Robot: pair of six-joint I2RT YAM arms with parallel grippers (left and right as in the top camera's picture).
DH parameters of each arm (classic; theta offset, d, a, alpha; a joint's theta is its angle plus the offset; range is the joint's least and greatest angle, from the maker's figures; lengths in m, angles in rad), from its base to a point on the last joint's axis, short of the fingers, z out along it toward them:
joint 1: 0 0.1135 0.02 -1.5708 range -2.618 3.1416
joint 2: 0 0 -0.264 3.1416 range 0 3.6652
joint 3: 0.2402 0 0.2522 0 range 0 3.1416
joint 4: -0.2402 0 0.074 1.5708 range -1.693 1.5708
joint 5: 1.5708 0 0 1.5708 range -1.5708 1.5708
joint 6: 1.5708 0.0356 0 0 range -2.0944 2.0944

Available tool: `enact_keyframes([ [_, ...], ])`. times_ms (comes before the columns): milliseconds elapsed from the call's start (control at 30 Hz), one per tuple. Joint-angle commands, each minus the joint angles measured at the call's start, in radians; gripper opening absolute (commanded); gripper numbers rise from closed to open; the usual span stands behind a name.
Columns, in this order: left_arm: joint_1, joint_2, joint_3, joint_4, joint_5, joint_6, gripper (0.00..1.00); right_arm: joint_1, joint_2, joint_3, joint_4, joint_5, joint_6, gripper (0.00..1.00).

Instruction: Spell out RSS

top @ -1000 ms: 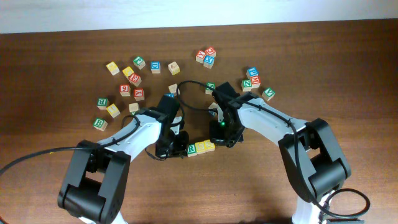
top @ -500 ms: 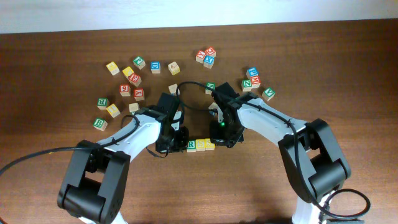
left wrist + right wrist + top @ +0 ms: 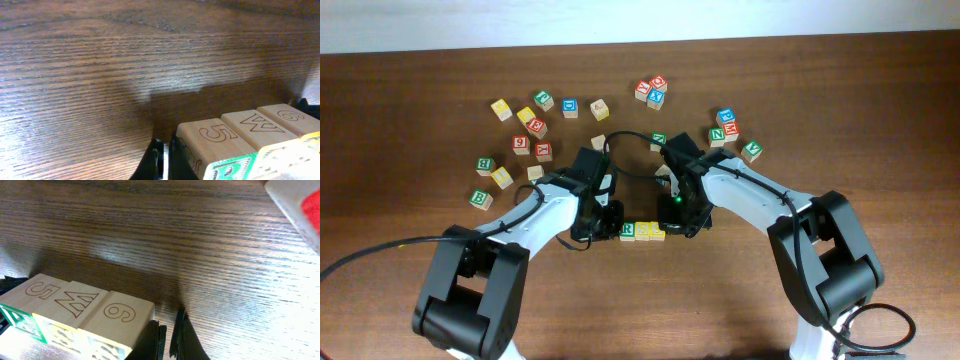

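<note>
Three cubes stand touching in a row near the table's middle: the green R cube [image 3: 628, 232], then two yellow S cubes [image 3: 643, 231] [image 3: 658, 230]. My left gripper [image 3: 611, 224] is shut and empty, its fingertips [image 3: 162, 160] against the R cube's [image 3: 220, 145] left side. My right gripper [image 3: 677, 222] is shut and empty, its fingertips [image 3: 168, 339] against the right end cube [image 3: 120, 317]. In the wrist views the cubes' side faces show 5, W and 6.
Several loose letter cubes lie scattered on the far side: a cluster at the back left [image 3: 532, 125], a green B cube [image 3: 480, 199], a trio [image 3: 651, 91] and a group at the right [image 3: 730, 130]. A red-and-white cube [image 3: 300, 202] lies near my right wrist.
The left gripper pushed the R cube up. The slanted, looser row has closed into a straight, tight line between the two grippers.
</note>
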State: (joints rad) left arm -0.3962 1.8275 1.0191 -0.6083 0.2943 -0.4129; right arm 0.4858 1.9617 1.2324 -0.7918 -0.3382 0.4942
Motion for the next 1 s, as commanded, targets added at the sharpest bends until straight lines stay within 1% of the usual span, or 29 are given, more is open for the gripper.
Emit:
enact_keyframes([
  [0,-0.007,0.016,0.014,0.002,0.023,-0.012,0.00,0.018,0.023,-0.017,0.007,0.013,-0.003,0.04],
  [367,-0.007,0.016,0.014,-0.021,0.022,-0.012,0.00,0.018,0.023,-0.017,0.034,0.014,-0.003,0.04],
  [467,-0.003,0.016,0.014,-0.039,-0.035,-0.013,0.00,0.018,0.023,-0.017,0.028,0.014,-0.003,0.04],
  [533,0.018,0.009,0.025,-0.084,-0.053,-0.013,0.00,0.018,0.023,-0.017,0.020,0.015,-0.003,0.04],
  [633,0.053,-0.026,0.047,-0.136,-0.056,-0.013,0.00,0.018,0.023,-0.017,0.013,0.039,-0.003,0.04],
  [733,0.072,-0.112,0.057,-0.165,-0.056,-0.012,0.00,0.017,0.023,-0.017,0.011,0.039,-0.003,0.04],
  [833,0.066,-0.161,0.057,-0.200,-0.055,-0.013,0.00,0.017,0.023,-0.017,0.012,0.040,-0.003,0.04],
  [967,-0.003,-0.160,0.056,-0.251,-0.054,-0.026,0.00,0.017,0.023,-0.017,0.012,0.037,0.020,0.04],
])
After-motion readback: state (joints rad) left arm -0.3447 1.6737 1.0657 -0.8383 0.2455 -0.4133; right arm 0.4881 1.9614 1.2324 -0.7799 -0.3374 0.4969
